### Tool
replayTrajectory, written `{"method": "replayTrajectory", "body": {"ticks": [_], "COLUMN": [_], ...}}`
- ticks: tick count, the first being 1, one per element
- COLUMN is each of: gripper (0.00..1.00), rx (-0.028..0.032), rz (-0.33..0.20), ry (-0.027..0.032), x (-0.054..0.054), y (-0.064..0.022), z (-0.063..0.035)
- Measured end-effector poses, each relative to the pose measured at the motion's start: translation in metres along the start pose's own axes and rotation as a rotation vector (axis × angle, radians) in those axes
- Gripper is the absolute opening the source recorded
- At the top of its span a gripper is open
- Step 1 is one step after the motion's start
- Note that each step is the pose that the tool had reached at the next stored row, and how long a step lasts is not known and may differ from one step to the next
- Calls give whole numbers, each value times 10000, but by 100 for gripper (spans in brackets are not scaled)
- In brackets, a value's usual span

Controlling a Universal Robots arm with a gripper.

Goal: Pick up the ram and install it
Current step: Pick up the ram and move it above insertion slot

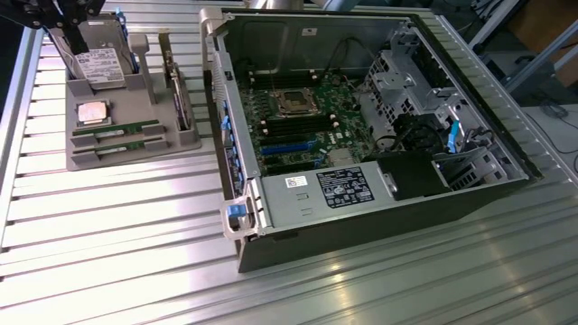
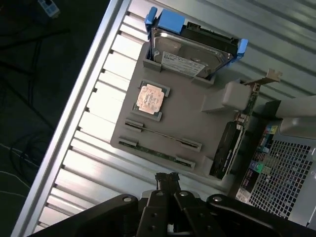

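Observation:
Two green ram sticks (image 1: 116,128) stand on edge in slots of a grey holder tray (image 1: 86,159) at the exterior view's left. In the wrist view the same sticks (image 2: 163,134) lie across the tray's near part. My gripper (image 2: 167,180) hangs above the table beside the tray, short of the sticks, with its black fingers pressed together and nothing between them. The arm (image 1: 54,13) shows over the tray's far end. The open computer case (image 1: 361,223) holds the motherboard with its black memory slots (image 1: 294,125).
The tray also carries a hard drive (image 2: 190,52) with blue rails, a square processor chip (image 2: 149,97) and an upright expansion card (image 2: 229,145). The ribbed metal table (image 1: 118,237) ends in an edge (image 2: 74,103) close to the tray. A power supply (image 1: 316,193) fills the case's near end.

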State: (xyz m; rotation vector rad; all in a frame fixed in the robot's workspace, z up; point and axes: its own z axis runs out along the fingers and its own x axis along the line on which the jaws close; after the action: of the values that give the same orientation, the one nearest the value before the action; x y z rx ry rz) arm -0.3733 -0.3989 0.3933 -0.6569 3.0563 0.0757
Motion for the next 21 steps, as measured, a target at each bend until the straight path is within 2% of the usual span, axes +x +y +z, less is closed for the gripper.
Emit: {"method": "replayTrajectory", "body": {"ticks": [4, 7, 12, 15, 21], "gripper": [10, 10, 10, 10, 10], "rx": [-11, -29, -47, -68, -102], "rz": [-465, -1217, -1936, -2786, -4161], "ry": [20, 54, 86, 123, 184], "x": [0, 0, 0, 0, 0], "y": [0, 0, 0, 0, 0], "z": [0, 0, 0, 0, 0]}}
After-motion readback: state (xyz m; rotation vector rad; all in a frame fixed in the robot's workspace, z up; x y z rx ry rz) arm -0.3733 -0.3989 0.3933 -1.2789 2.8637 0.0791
